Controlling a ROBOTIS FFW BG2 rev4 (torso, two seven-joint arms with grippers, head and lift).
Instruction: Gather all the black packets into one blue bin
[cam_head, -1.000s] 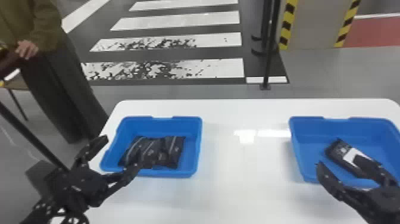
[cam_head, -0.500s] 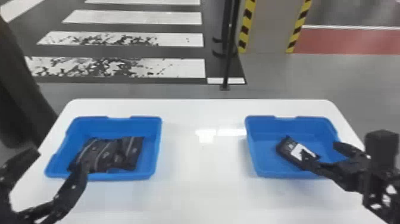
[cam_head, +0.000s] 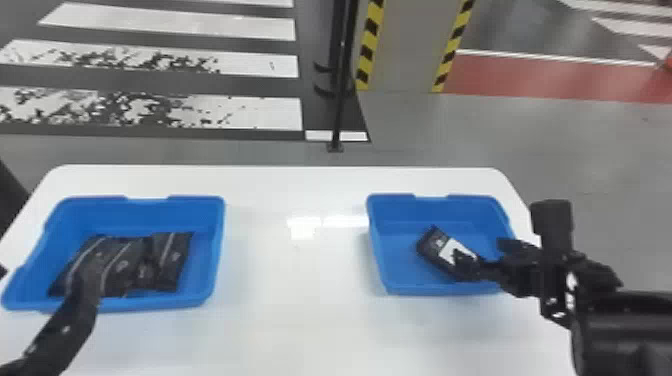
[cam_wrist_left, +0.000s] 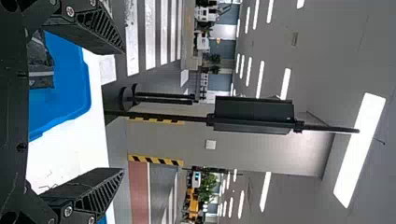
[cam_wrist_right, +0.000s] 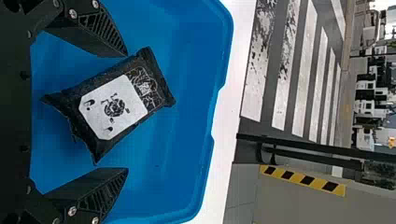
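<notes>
The black two-fingered right gripper (cam_head: 478, 250) has shifted downward, jaws wide over a white-labelled black packet (cam_wrist_right: 114, 107) in a blue plastic bin (cam_head: 400, 285); the black left gripper (cam_head: 47, 269) gapes at the other blue bin (cam_head: 200, 300).

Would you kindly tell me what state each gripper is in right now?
Left gripper: open, nothing between its fingers.
Right gripper: open at the black packet, not clamped on it.
</notes>
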